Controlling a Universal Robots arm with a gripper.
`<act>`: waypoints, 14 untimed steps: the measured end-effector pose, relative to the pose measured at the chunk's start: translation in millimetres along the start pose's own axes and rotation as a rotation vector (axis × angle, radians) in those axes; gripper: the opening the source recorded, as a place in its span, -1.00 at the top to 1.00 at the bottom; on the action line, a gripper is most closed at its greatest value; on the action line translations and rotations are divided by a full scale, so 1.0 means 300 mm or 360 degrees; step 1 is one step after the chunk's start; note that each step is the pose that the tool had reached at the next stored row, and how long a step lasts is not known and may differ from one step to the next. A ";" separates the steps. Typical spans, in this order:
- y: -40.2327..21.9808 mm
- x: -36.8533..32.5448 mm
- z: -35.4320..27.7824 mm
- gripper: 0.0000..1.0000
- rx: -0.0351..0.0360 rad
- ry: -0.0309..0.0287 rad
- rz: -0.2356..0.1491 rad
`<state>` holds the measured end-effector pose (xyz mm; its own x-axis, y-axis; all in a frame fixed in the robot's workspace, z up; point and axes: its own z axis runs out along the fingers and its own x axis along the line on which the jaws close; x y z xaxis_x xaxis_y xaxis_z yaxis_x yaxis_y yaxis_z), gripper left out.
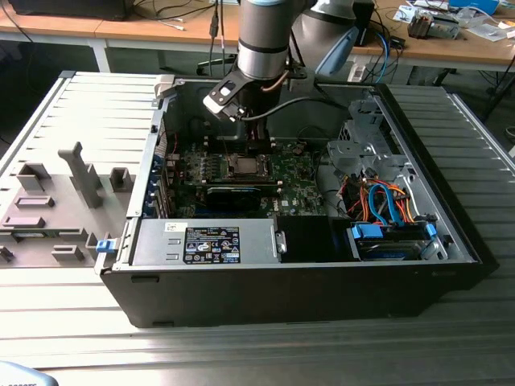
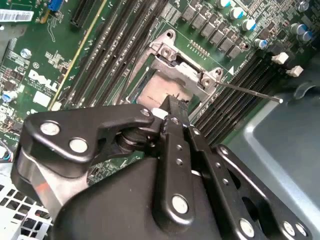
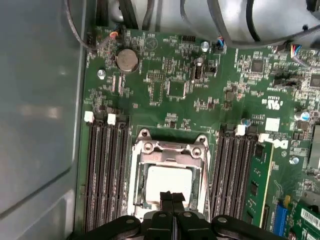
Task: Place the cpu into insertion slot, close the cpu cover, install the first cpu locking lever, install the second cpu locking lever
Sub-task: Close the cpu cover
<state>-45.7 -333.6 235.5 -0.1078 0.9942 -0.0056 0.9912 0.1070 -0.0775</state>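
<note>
In the exterior view the arm (image 1: 264, 40) reaches straight down into the open computer case (image 1: 451, 241). It ends over the socket (image 1: 244, 166), which sits mid-board on the green circuit board (image 1: 302, 189), nearer the case's far wall than the power box (image 1: 209, 244) along its near edge. Coming from above looks like the sensible way in, since the case walls shut off the sides.

In the first wrist view the chip (image 3: 167, 180) lies flat in the socket, between two banks of memory slots (image 3: 107, 170). The cover (image 3: 170, 150) looks folded down around it, with the chip's grey top showing through its window, so seating the chip and closing the cover both seem done. The gripper (image 3: 172, 196) has its two fingers pressed together with nothing between them. The tips sit over the side of the chip farthest from the cover's screwed end; whether they touch metal I cannot tell. Fingers closed like this make one narrow tip, better suited to pushing than to grasping.

In the second wrist view the joined fingertips hang just above that same side of the chip. A thin lever (image 2: 250, 92) juts from the socket's corner out over the memory slots toward the case wall. It seems unlatched and is apart from the gripper
</note>
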 end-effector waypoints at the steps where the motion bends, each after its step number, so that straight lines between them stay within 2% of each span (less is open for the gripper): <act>1: -0.007 0.001 0.009 0.79 0.0000 0.00005 0.0000; 14: -0.033 0.004 0.031 0.79 0.0000 0.00004 0.0000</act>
<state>-56.3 -333.6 227.0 -0.1079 0.9941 -0.0053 0.9912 0.1072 -0.0774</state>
